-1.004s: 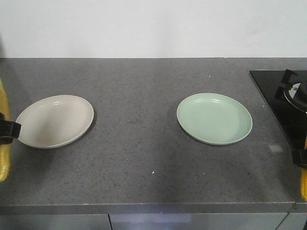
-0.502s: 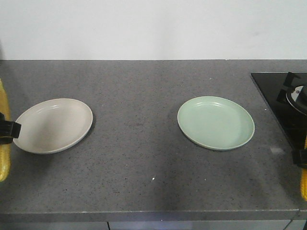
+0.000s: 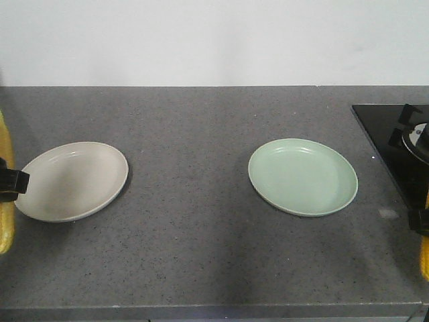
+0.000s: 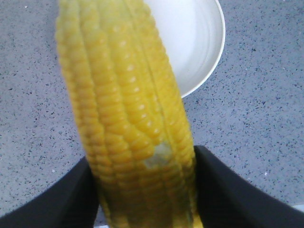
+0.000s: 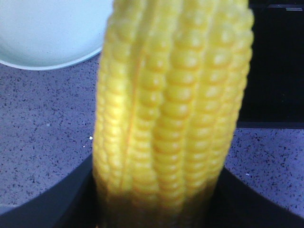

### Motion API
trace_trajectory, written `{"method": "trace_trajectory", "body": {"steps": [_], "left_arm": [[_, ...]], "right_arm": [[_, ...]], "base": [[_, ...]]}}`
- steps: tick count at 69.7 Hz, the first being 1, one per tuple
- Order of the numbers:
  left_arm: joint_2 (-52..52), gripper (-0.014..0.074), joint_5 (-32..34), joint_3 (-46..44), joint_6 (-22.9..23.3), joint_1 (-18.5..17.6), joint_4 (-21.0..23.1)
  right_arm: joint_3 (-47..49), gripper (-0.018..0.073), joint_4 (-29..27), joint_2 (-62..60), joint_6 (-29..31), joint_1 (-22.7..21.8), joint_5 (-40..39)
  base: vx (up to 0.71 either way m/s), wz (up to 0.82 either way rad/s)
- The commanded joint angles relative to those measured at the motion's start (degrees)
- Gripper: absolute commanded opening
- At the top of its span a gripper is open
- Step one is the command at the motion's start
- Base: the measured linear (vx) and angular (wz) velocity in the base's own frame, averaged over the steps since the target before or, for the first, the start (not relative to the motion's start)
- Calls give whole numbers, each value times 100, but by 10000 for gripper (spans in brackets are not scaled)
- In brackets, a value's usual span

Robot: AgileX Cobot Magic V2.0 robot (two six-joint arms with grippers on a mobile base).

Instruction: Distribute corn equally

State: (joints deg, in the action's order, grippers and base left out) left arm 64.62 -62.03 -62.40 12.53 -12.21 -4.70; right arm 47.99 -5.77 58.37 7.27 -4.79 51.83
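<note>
Both arms loaded; left pincer [image 4: 147,199] is clamped on a cob [image 4: 126,109], jaws pressed against its sides near the lower end, tip pointing out over the beige plate [image 3: 72,181]; right pincer [image 5: 156,209] is likewise closed around a second cob [image 5: 173,104], with the green plate [image 3: 303,177] ahead and to its left in the wrist view; in the front view each cob shows only as a yellow sliver at the frame edge, left one [image 3: 5,194] beside the beige plate, right one [image 3: 424,258] near the black hob [image 3: 395,144]; both plates sit bare on the grey counter [image 3: 194,201], well apart, so my read is nothing is delivered yet and the step is one cob per plate; to do it well: bring each cob over the centre of its own plate rather than the rim, lower until it is close to the dish, lay it roughly flat along the plate's width, then open, so it does not roll off the shallow lip; right arm should keep off the hob edge on the way in; hard to judge: height of either cob above the counter, how deep the jaws bite, and the fingertips, which are cut off at the bottom of both wrist views; both wrist views are blurred close up; any further cobs would be out of frame.
</note>
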Motion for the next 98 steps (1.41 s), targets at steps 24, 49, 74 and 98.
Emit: {"method": "trace_trajectory", "body": {"steps": [24,49,74,98], "left_arm": [[-137,217,253,-154,56,0,-12],[-137,217,253,-154,56,0,-12],[-137,217,253,-154,56,0,-12],[-137,217,253,-154,56,0,-12]], "right_arm": [[140,194,-17,-101,4,-33,-247],[140,194,-17,-101,4,-33,-243],[140,194,-17,-101,4,-33,-243],[140,194,-17,-101,4,-33,-243]], "base": [[3,0],[2,0],[2,0],[2,0]]}}
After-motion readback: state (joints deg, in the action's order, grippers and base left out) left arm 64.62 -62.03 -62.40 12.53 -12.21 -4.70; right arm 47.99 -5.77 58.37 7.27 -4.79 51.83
